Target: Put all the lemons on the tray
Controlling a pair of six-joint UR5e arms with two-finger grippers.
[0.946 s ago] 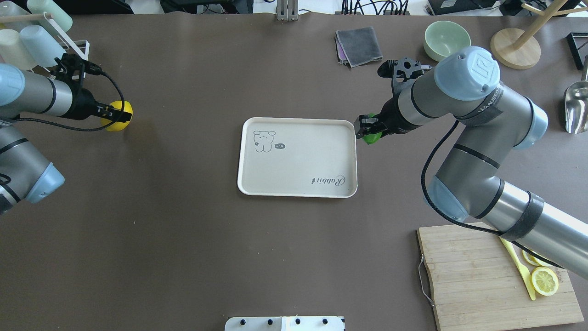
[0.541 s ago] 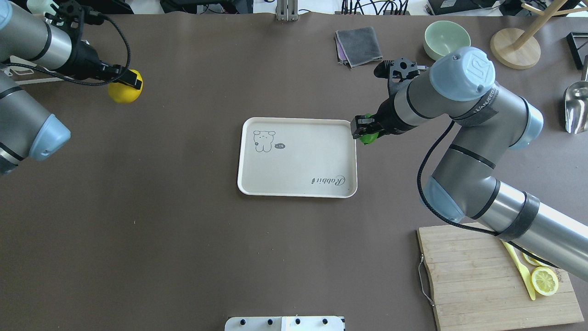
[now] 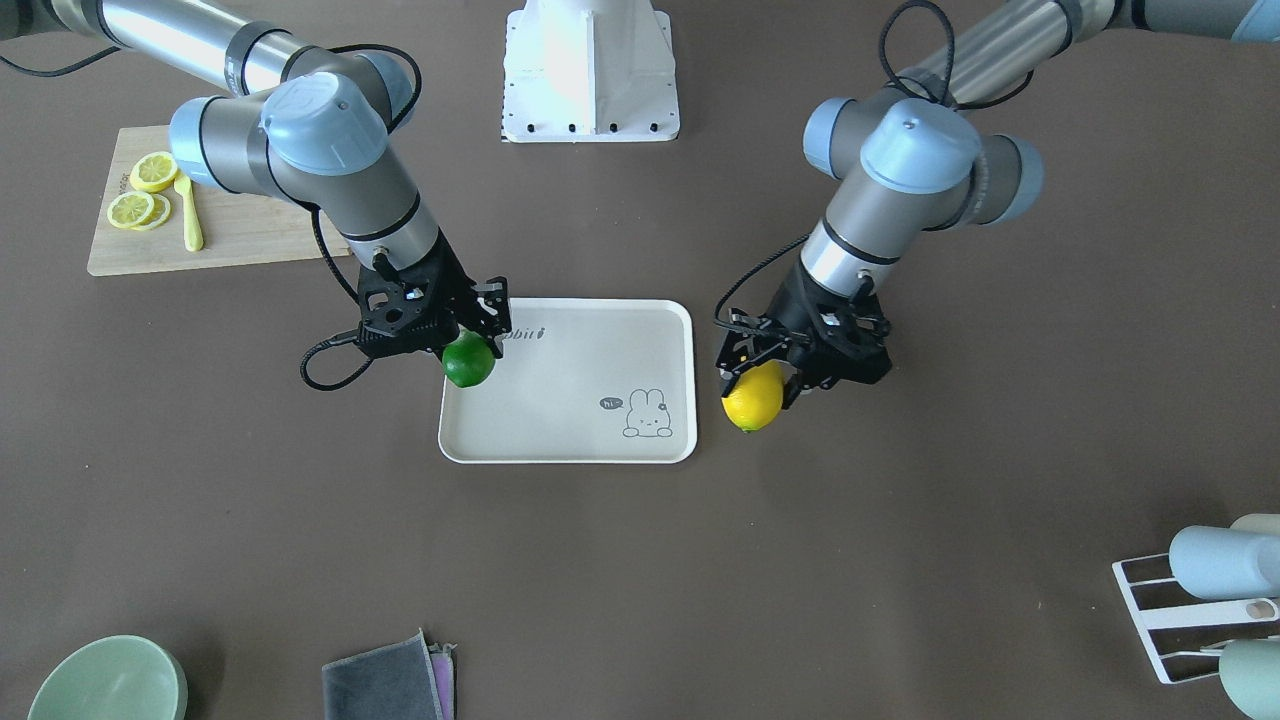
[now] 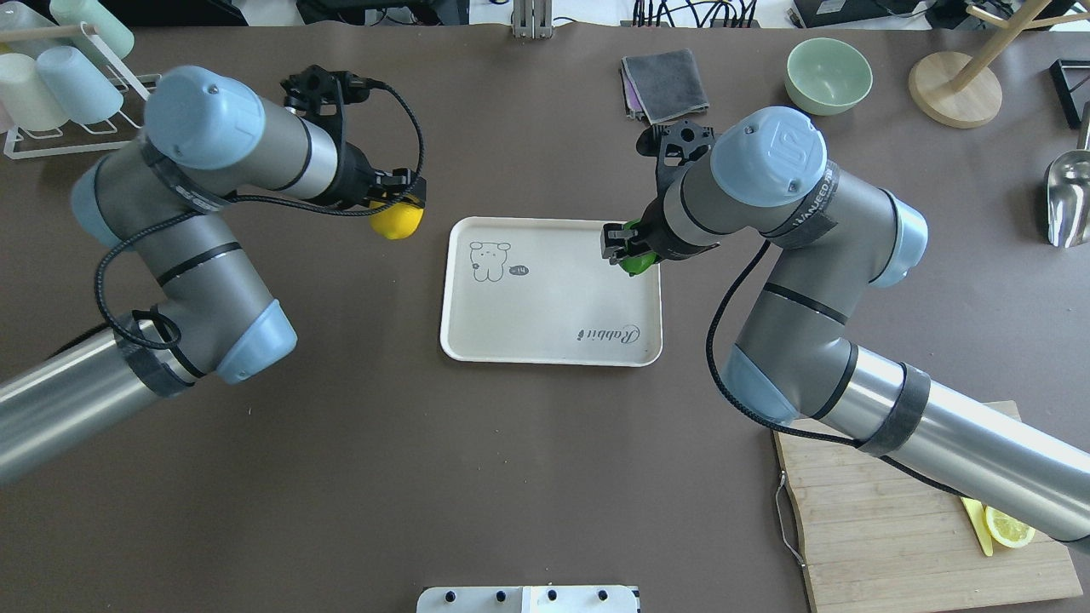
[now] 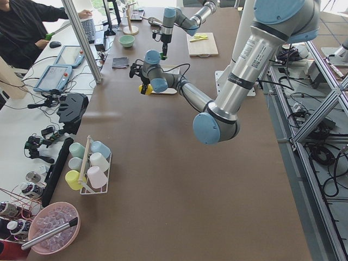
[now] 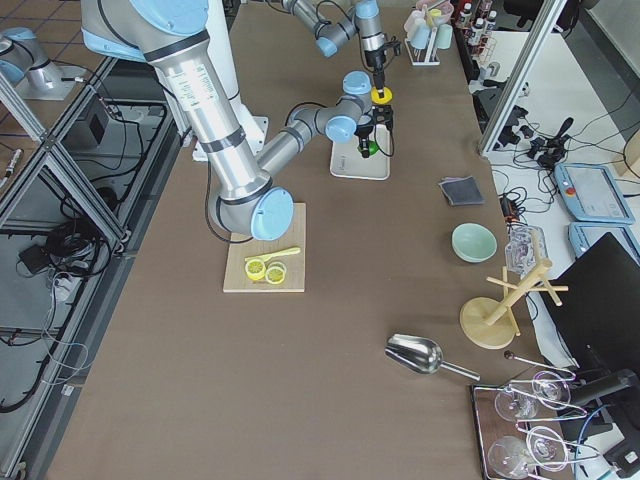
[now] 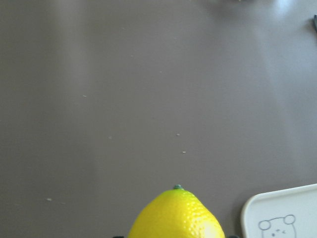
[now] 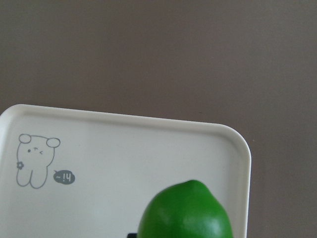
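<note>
The cream tray with a rabbit drawing lies mid-table. My left gripper is shut on the yellow lemon and holds it just off the tray's left edge, above the table. The front view shows that lemon hanging beside the tray. My right gripper is shut on the green lemon, over the tray's far right corner. The right wrist view shows the green lemon above the tray. The left wrist view shows the yellow lemon and a tray corner.
A wooden cutting board with lemon slices lies at the near right. A green bowl, a grey cloth, a wooden stand and a metal scoop sit at the far right. A cup rack stands far left.
My left arm has swung right, carrying the yellow lemon from the far left to beside the tray. My right gripper has moved left with the green lemon, over the tray's corner.
</note>
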